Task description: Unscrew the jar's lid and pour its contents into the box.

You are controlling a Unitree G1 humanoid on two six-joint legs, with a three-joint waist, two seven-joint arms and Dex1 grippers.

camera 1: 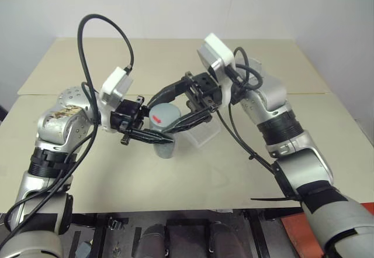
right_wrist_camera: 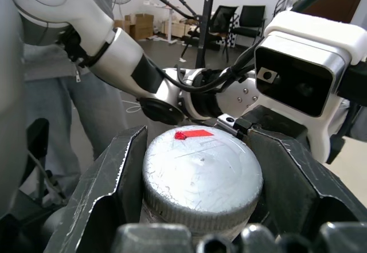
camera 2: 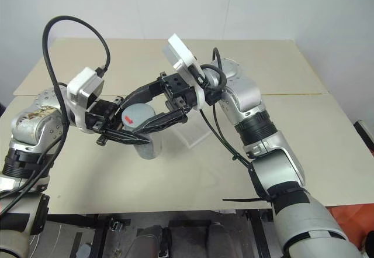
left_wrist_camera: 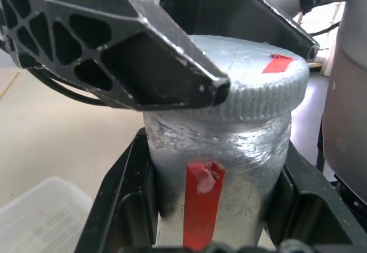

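Right wrist view — lid (right_wrist_camera: 200, 178) between right gripper (right_wrist_camera: 200, 207) fingers, being released — jar (left_wrist_camera: 221, 172) in left gripper (left_wrist_camera: 218, 207).

No readable writing anywhere; the jar (left_wrist_camera: 221, 167) and lid (right_wrist_camera: 200, 175) carry only plain red marks, no letters.

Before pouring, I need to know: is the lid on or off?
On: the lid sits on the jar, right gripper around it.
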